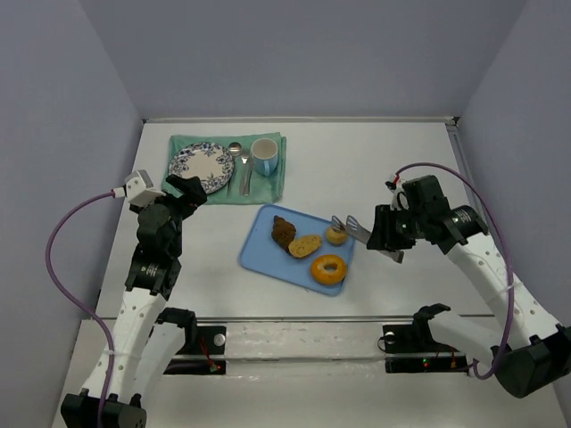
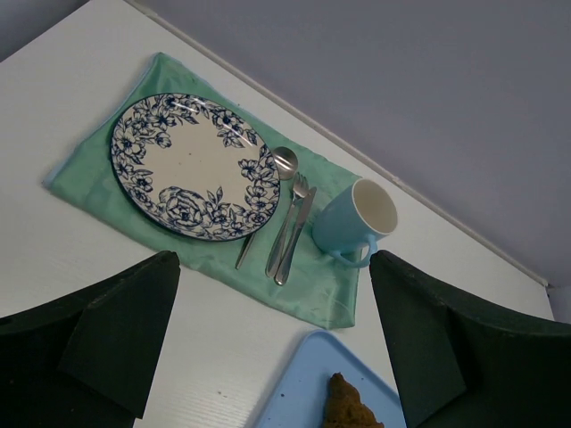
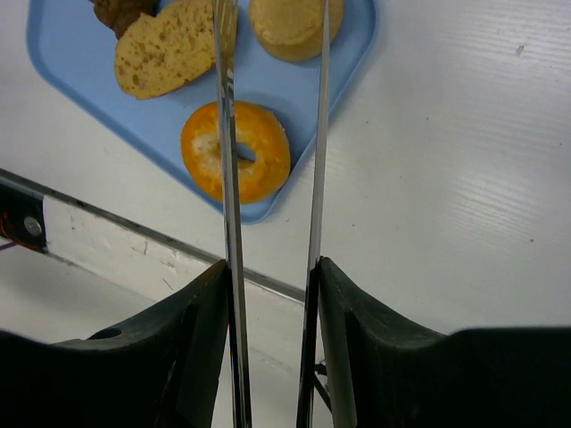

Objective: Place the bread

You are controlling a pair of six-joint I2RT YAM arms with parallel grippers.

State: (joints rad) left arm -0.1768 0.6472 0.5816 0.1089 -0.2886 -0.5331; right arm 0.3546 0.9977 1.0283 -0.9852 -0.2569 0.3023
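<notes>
The bread [image 1: 336,234] [image 3: 290,25], a small round golden bun, sits on the blue tray [image 1: 268,254] at its far right corner. My right gripper [image 1: 384,234] [image 3: 270,267] is shut on a pair of metal tongs [image 1: 355,227] [image 3: 228,178]. The two tong blades stand apart and reach to the bun. In the right wrist view one blade passes left of it and the other crosses its right side; I cannot tell whether they touch it. My left gripper [image 1: 183,189] [image 2: 272,263] hangs open and empty above the table, just left of the tray.
The tray also carries an orange bagel [image 1: 328,268] [image 3: 236,152], an oval tan slice [image 1: 305,245] and a dark brown piece [image 1: 284,232]. Behind it, a green placemat [image 1: 272,183] holds a flowered plate [image 1: 202,166] [image 2: 192,165], cutlery [image 2: 290,223] and a blue cup [image 1: 264,157].
</notes>
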